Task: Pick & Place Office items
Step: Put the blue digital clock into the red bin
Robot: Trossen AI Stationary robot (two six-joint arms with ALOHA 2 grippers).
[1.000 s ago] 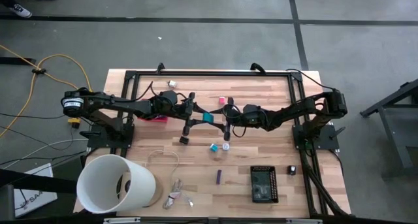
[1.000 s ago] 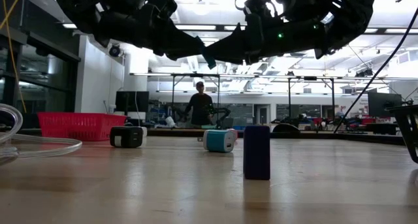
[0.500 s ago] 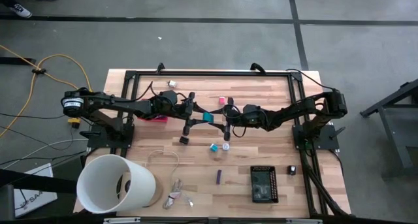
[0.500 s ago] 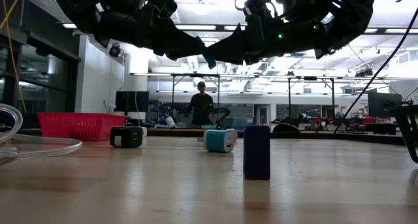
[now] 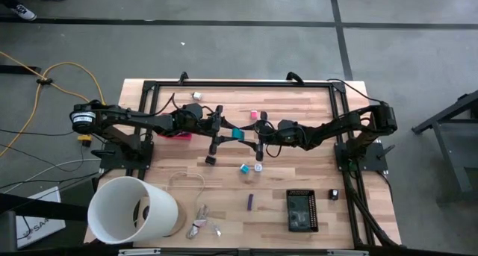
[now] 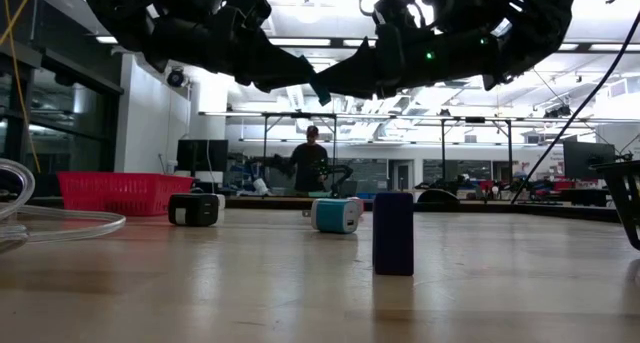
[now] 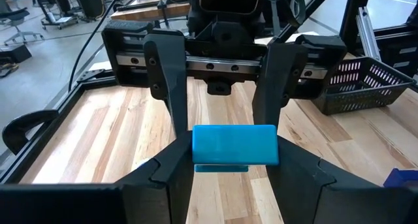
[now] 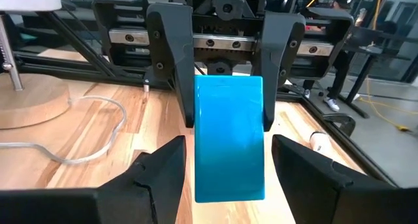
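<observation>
Two claws meet over mid-tabletop [image 5: 314, 107]. The left claw [image 5: 226, 133] is clamped on the blue block [image 5: 237, 133]. The right claw [image 5: 254, 136], at the block's 3 o'clock, straddles it with fingers wide apart. If the left releases before the right closes, the block likely drops.

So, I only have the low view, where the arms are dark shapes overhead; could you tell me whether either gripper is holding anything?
Observer: Yes, the left gripper is shut on a blue block, up in the air.
Operator: Thank you. Does the right gripper have hold of it too?
Observer: No, the right gripper is open, with a finger on either side of the block, seemingly clear of it.
Operator: And where is the tub, please?
Observer: The big white tub is at the table corner on the left arm's side, at the bottom of the high view.
</observation>
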